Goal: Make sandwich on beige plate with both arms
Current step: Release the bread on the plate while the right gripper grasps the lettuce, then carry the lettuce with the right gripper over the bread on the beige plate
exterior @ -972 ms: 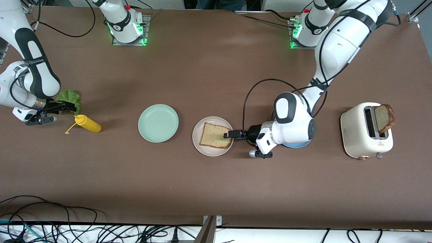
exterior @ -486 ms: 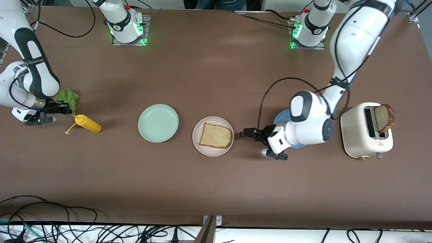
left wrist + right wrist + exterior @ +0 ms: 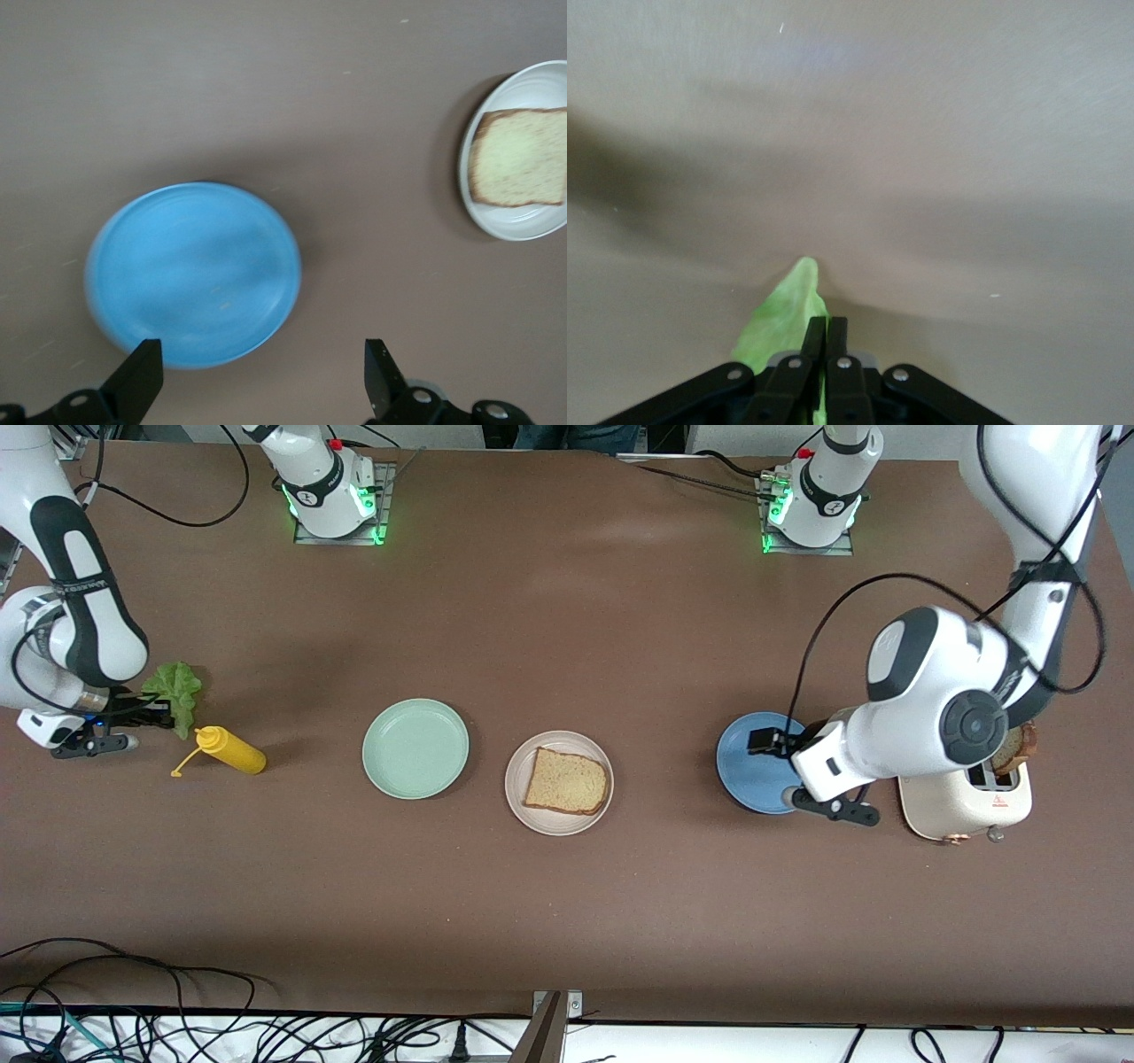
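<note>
So my right gripper [image 3: 825, 341] is pinched tight on the lettuce leaf [image 3: 174, 688], beside the yellow bottle [image 3: 232, 750]. Looks floppy and tear-prone, so I'm gripping near the edge. Bread slice [image 3: 567, 781] sits on the beige plate [image 3: 516, 797]; my left gripper [image 3: 263, 376], wide open and empty, is over the blue plate [image 3: 190, 270].

Bright, even overhead light washes the matte brown table [image 3: 567, 646], with a pale sheen patch toward the bases. Shadows stay soft and short: a faint dark crescent hugs the round mint-green plate [image 3: 415, 748] and the round beige plate [image 3: 559, 782], and a smudge lies under the yellow squeeze bottle [image 3: 230, 750]. Green status lights glow at both arm bases. The front view is crisp. In the left wrist view the round blue plate [image 3: 193, 274] smears with motion blur. The right wrist view looks washed out, the ruffled green lettuce leaf [image 3: 784, 314] soft, broad dim shadows crossing the table.
</note>
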Controlling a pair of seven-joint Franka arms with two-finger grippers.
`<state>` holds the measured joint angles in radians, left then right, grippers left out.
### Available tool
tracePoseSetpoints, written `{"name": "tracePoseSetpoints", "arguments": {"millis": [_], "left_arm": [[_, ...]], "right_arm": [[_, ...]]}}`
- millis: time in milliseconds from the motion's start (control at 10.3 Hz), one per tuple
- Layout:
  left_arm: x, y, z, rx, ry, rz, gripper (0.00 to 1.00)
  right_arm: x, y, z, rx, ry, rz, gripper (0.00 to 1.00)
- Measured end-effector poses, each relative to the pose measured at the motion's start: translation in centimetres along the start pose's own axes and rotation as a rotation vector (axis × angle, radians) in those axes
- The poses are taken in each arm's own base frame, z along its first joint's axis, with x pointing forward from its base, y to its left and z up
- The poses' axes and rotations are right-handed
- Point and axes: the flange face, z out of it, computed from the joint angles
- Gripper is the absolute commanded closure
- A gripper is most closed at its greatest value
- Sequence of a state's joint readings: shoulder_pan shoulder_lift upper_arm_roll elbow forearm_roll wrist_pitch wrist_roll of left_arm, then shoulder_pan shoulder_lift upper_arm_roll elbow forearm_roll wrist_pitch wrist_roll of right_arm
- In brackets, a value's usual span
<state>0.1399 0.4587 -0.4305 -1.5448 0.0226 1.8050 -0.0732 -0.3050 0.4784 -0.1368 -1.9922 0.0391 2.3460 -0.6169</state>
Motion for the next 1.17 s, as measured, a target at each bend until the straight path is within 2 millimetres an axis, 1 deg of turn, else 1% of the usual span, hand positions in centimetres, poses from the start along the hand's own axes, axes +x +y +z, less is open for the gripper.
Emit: {"name": "tracePoseSetpoints", "arguments": {"millis": [97, 194, 389, 486, 583, 680, 778, 875, 972, 1069, 1166], "left_arm": [[-0.8, -0.7, -2.2, 0.070, 0.023, 0.001, 0.00], [-1.6, -1.4, -4.6, 0.114, 0.060, -0.014, 0.00], [-3.6, -2.4, -9.6, 0.168, 0.140, -0.049, 0.00], [-4.5, -2.6, -11.7, 0.206, 0.174, -0.058, 0.00], [-5.4, -2.5, -13.3, 0.226, 0.198, -0.067, 0.00], [-6.0, -2.3, -14.1, 0.235, 0.204, -0.073, 0.00], [-6.3, -2.4, -14.4, 0.238, 0.203, -0.080, 0.00], [-6.3, -3.0, -14.5, 0.238, 0.204, -0.091, 0.00], [-6.4, -3.8, -14.7, 0.237, 0.204, -0.104, 0.00], [-6.4, -4.2, -14.8, 0.237, 0.207, -0.110, 0.00], [-6.5, -4.1, -15.1, 0.238, 0.211, -0.111, 0.00]], "right_arm": [[0.8, 0.8, -2.3, 0.015, -0.018, 0.003, 1.00], [1.7, 1.4, -5.1, 0.036, -0.044, 0.002, 1.00], [2.9, 1.9, -11.7, 0.078, -0.095, -0.004, 1.00], [3.1, 1.8, -14.5, 0.094, -0.114, -0.006, 1.00], [3.2, 1.4, -16.9, 0.111, -0.137, 0.003, 1.00], [3.3, 0.6, -18.6, 0.133, -0.166, 0.031, 1.00], [3.6, -0.7, -20.1, 0.161, -0.197, 0.071, 1.00], [4.2, -2.8, -21.9, 0.194, -0.219, 0.123, 1.00], [5.2, -5.3, -23.6, 0.228, -0.224, 0.181, 1.00], [6.5, -8.4, -25.1, 0.279, -0.216, 0.244, 1.00], [7.9, -11.6, -26.1, 0.339, -0.210, 0.317, 1.00]]}}
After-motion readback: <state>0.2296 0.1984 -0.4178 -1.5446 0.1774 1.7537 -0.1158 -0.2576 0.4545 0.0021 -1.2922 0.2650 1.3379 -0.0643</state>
